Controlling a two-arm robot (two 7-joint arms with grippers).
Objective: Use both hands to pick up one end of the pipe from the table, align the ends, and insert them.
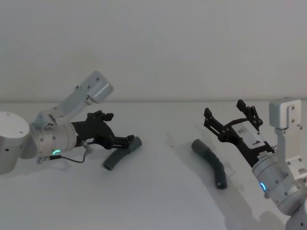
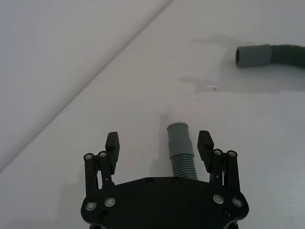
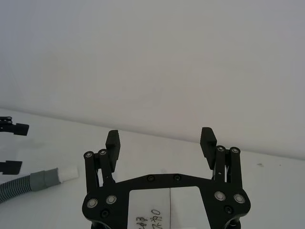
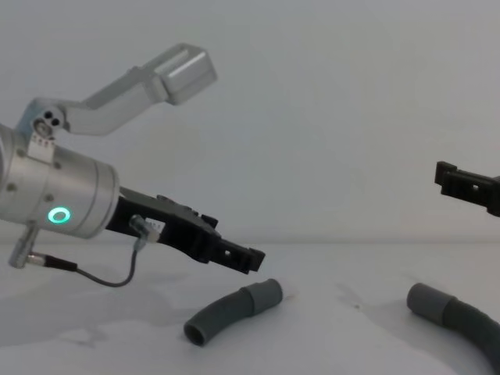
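Note:
The pipe lies in two pieces on the white table (image 1: 158, 191). The short curved piece (image 1: 120, 154) is on the left, its cuff (image 2: 178, 138) between the spread fingers of my left gripper (image 2: 158, 145), nearer one finger and not clamped. From the chest view, the left gripper (image 4: 246, 258) hovers just above this piece (image 4: 234, 308). A pale tip (image 3: 69, 172) shows on its cuff. The longer piece (image 1: 211, 163) rests on the right, its cuff (image 2: 252, 56) facing the short one. My right gripper (image 1: 225, 111) is open and raised above and beyond it, holding nothing.
A pale wall (image 1: 153, 48) rises behind the table's far edge. Bare white table (image 1: 168, 143) lies between the two pieces. A thin cable (image 4: 117, 277) loops under the left wrist.

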